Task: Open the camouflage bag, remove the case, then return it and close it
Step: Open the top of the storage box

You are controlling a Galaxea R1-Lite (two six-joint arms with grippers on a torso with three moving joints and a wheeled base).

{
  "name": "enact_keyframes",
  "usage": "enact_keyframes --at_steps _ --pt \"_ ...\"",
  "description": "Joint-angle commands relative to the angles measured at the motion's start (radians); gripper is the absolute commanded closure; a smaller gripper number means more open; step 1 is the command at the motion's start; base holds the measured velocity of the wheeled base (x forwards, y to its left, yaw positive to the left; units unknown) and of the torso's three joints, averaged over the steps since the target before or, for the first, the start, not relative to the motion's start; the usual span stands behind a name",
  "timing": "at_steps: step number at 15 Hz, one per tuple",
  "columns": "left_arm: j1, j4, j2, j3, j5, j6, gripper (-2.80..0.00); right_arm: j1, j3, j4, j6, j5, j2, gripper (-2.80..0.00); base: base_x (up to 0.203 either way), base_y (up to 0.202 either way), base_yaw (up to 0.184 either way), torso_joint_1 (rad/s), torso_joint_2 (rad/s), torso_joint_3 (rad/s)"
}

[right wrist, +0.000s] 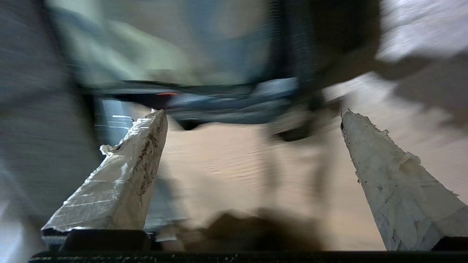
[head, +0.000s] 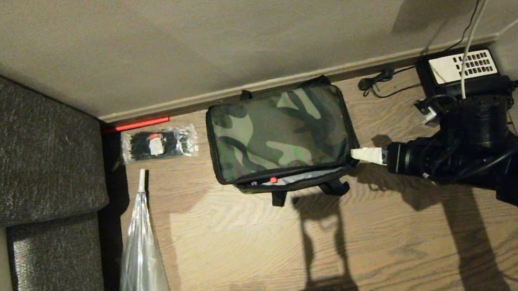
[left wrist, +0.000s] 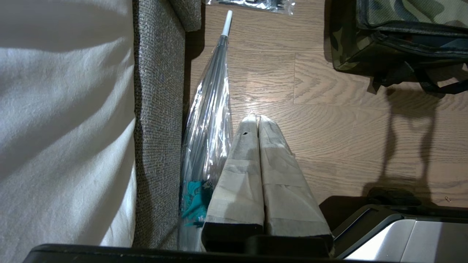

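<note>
**Camouflage bag on the floor, right jaws wide beside it**

Camouflage fabric, green-brown-black: the camouflage bag (head: 281, 133) sits on the wood floor (head: 256, 252) against the skirting, at about 12 o'clock from me in the head view. Lid lies down over the body, but the front edge gapes a little; a pale strip and a small red dot show in the slot at the bag's 6 o'clock side. Two black strap ends poke out below that edge. I cannot tell whether the case is inside.

My right gripper (head: 361, 154) reaches in from 3 o'clock, its white tip just at the bag's near right corner; touching or a hair apart, I cannot tell. In the right wrist view the two taped fingers (right wrist: 124, 175) stand far apart with bare floor between them. Jaws wide, holding nothing. That view is smeared.

My left gripper (left wrist: 257, 120) hangs low over the floor, well apart from the bag, jaws pressed together, empty.

Other items:
- clear packet of black ties (head: 158, 143), at 9 o'clock of the bag, near the skirting
- folded clear umbrella (head: 143, 272) lying along the grey sofa (head: 0, 159), white tip toward the packet
- black desk telephone (head: 461, 69), at 3 o'clock of the bag, behind my right arm
- red stick (head: 135, 125) along the skirting
</note>
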Motion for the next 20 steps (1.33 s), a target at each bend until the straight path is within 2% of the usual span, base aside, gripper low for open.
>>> enact_keyframes --at_steps 1,4,11,18,19,20 --pt "0.001 0.0 -0.002 0.003 0.0 -0.001 0.0 0.054 0.004 0.016 0.065 -0.001 -0.061 -2.8 0.0 0.0 0.0 0.0 0.0 0.0" --pt "0.001 0.0 -0.002 0.003 0.0 -0.001 0.0 0.108 -0.007 0.016 0.074 -0.048 -0.038 -2.8 0.0 0.0 0.0 0.0 0.0 0.0" --pt "0.001 0.0 -0.002 0.003 0.0 -0.001 0.0 0.109 -0.165 0.015 0.086 -0.134 0.109 -2.8 0.0 0.0 0.0 0.0 0.0 0.0" --pt "0.001 0.0 -0.002 0.003 0.0 -0.001 0.0 0.105 -0.248 0.016 0.092 -0.14 0.182 -2.8 0.0 0.0 0.0 0.0 0.0 0.0" --pt "0.001 0.0 -0.002 0.003 0.0 -0.001 0.0 0.105 -0.265 0.013 0.116 -0.142 0.182 -2.8 0.0 0.0 0.0 0.0 0.0 0.0" --pt "0.001 0.0 -0.002 0.003 0.0 -0.001 0.0 0.106 -0.295 0.006 0.18 -0.148 0.18 -2.8 0.0 0.0 0.0 0.0 0.0 0.0"
